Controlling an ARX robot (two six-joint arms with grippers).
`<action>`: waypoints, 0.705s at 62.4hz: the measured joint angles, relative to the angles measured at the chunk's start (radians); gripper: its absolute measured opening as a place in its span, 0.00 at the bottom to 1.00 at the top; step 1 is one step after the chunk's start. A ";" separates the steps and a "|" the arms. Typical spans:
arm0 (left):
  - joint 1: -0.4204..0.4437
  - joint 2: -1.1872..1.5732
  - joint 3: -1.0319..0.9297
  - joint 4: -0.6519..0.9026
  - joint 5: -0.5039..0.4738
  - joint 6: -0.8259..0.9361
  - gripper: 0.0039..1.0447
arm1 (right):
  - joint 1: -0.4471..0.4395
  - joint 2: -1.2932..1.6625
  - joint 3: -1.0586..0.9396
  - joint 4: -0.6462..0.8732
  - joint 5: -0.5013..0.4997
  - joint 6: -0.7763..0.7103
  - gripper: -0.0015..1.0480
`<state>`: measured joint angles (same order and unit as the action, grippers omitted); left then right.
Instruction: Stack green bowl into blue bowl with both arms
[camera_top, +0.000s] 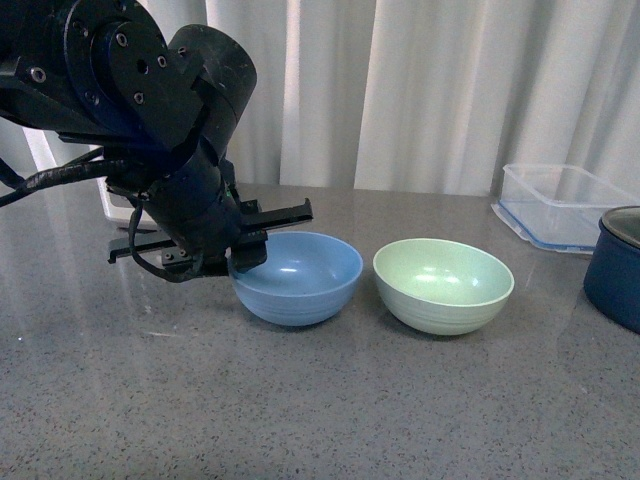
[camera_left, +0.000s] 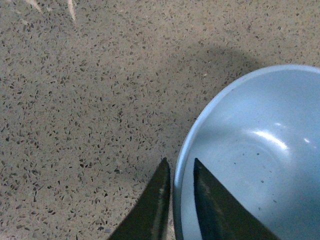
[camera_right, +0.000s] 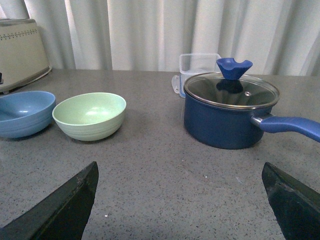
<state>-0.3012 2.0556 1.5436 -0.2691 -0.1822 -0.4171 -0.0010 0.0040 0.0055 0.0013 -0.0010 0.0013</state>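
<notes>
The left pincer (camera_left: 180, 162) pinches the blue bowl (camera_left: 260, 150) by its rim, likely to hold it still. The right pincer (camera_right: 180, 167) is wide open and empty.

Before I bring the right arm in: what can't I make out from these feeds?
- Left hand grip: left wrist view shows fingers either side of the blue bowl rim; the bottom edge cuts off any pinch.
- Blue bowl's left rim: front view, behind the left arm.
- Right hand: only spread fingertips in right wrist view; outside the front view.
- Navy pot: cut by front view's right edge.
</notes>
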 joint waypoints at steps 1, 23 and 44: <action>0.000 0.000 0.000 -0.002 0.000 0.000 0.19 | 0.000 0.000 0.000 0.000 0.000 0.000 0.90; 0.006 -0.031 -0.064 0.015 0.003 0.002 0.79 | 0.000 0.000 0.000 0.000 0.000 0.000 0.90; 0.024 -0.309 -0.322 0.177 -0.093 0.104 0.94 | 0.000 0.000 0.000 0.000 0.000 0.000 0.90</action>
<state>-0.2771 1.7466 1.2213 -0.0925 -0.2756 -0.3134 -0.0010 0.0040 0.0055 0.0013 -0.0010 0.0013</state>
